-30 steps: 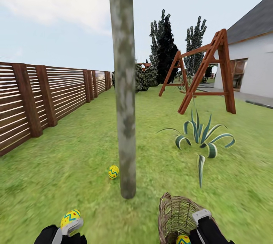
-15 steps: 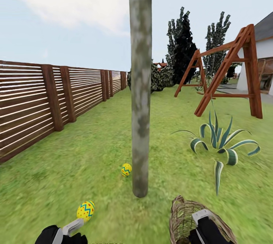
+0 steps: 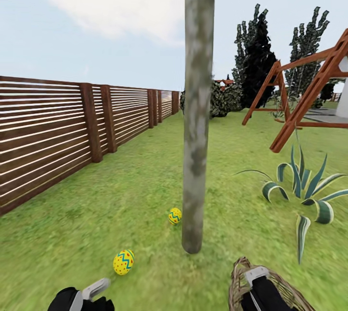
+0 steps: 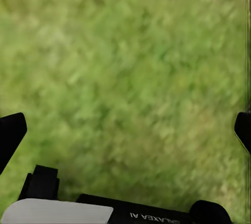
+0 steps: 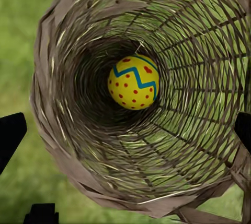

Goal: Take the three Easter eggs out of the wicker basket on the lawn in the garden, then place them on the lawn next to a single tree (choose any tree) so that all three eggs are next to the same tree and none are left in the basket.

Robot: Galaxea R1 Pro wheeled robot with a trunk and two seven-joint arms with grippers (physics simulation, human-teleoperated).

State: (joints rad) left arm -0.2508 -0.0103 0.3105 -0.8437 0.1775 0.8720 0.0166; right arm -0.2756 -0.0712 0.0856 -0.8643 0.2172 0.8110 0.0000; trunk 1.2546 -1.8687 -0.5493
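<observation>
two easter eggs [image 3: 123,262] [image 3: 175,215] lie on the lawn [image 3: 96,214] by the tree [image 3: 195,156]; left gripper [image 4: 125,130] spread empty, right gripper [image 5: 125,130] seemingly wide over the wicker basket [image 5: 68,145] holding the third egg [image 5: 133,82].

Two eggs [image 3: 123,262] on lawn [image 3: 121,195] beside tree [image 3: 197,132]

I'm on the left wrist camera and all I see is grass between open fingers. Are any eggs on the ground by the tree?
Observer: Yes. One egg lies on the grass just ahead of the left gripper, a short way from the tree.
Operator: Any others out?
Observer: A second egg sits right beside the trunk.
Operator: And the third?
Observer: The right wrist camera shows the last egg deep inside the basket.
</observation>
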